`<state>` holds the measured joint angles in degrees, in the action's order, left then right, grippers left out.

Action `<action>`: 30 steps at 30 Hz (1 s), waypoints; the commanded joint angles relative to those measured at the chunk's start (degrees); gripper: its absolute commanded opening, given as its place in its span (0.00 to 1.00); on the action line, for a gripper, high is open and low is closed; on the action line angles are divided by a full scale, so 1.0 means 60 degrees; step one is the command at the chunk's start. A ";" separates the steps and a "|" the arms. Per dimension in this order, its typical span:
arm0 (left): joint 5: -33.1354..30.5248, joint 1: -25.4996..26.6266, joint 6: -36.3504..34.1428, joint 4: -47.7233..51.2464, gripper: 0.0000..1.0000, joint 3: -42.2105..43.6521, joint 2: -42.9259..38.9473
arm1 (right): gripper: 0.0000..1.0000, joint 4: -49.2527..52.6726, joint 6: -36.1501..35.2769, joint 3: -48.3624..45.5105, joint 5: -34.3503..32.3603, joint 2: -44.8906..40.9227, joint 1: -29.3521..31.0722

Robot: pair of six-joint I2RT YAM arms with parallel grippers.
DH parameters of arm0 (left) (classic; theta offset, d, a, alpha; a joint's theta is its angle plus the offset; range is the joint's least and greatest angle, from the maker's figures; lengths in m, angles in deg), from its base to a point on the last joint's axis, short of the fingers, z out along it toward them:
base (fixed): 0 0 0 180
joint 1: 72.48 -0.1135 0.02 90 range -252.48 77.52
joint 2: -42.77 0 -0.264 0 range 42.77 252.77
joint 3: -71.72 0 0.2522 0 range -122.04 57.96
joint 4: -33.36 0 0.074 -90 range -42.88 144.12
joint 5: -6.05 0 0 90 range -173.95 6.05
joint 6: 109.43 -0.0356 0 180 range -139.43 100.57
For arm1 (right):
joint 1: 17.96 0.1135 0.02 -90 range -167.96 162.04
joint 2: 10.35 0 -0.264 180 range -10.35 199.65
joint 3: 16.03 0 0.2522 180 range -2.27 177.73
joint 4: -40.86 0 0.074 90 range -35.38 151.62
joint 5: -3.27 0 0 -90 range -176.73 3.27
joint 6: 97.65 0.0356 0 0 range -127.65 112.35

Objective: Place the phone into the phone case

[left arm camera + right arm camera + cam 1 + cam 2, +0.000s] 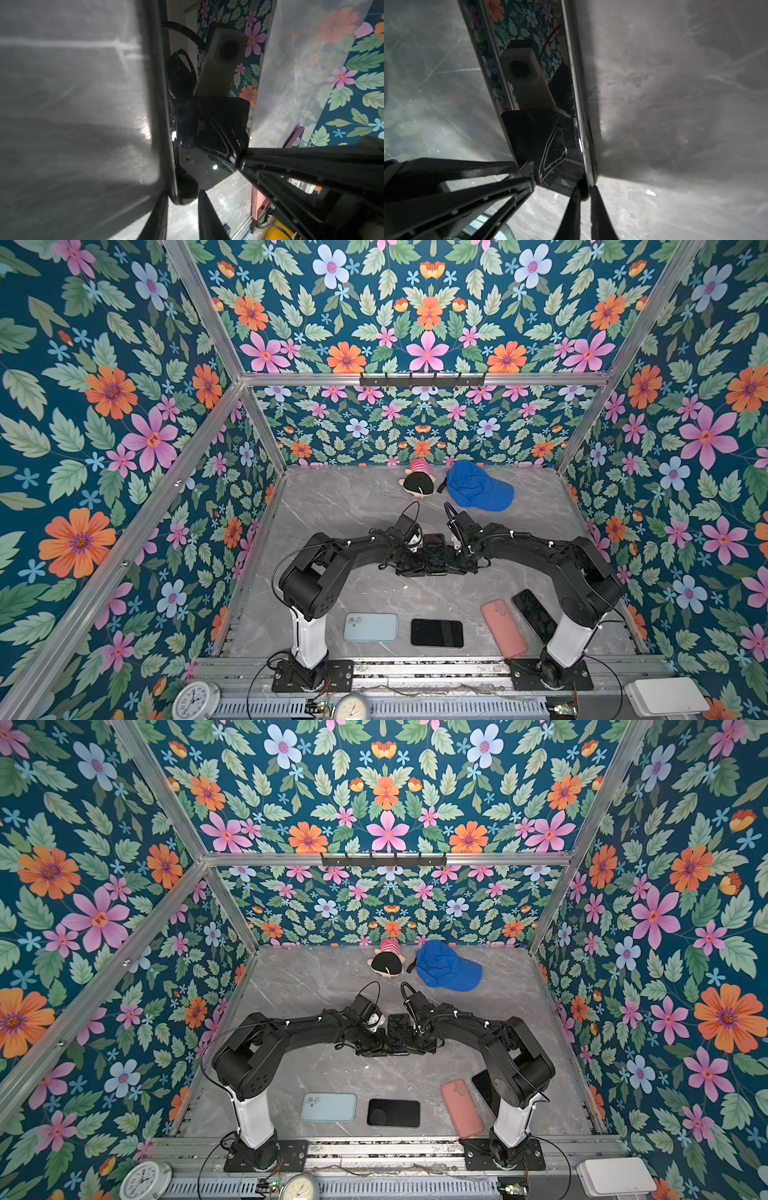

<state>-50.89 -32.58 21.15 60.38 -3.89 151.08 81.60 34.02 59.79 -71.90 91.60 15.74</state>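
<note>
A dark phone [434,552] [398,1031] hangs over the middle of the marble table, held between both arms. My left gripper [417,565] [182,193] is shut on one corner of it, a finger [207,216] on each side. My right gripper [453,564] [585,191] is shut on its thin silver edge [583,124]. The glossy screen [542,135] mirrors the wrist camera. A dark rim [160,104] runs along the phone; whether that is a case I cannot tell. A light blue phone case [371,627] and a pink phone case [503,628] lie face down near the front.
A black phone [437,632] lies between the two cases, and another dark phone [534,615] lies beside the right arm's base. A blue cap [478,486] and a plush toy [419,483] sit at the back wall. Two clocks [195,701] and a white box [665,697] are beyond the front rail.
</note>
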 commanded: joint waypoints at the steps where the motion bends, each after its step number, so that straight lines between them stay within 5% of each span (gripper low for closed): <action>1: 0.0027 0.0000 0.0078 -0.0142 0.25 0.0043 0.0068 | 0.10 -0.0207 0.0164 -0.0129 0.0297 0.0134 0.0037; 13: 0.0139 -0.0007 0.0161 -0.0466 0.17 0.0141 0.0042 | 0.08 -0.0376 0.0306 -0.0177 0.0401 0.0189 0.0115; 30: -0.0224 -0.0020 0.0150 -0.0070 0.21 0.0083 -0.0454 | 0.14 0.0520 -0.0217 0.0196 -0.0582 -0.0344 0.0062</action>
<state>-51.43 -32.63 22.42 59.59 -3.01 149.36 83.02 33.91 60.45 -73.51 90.27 16.35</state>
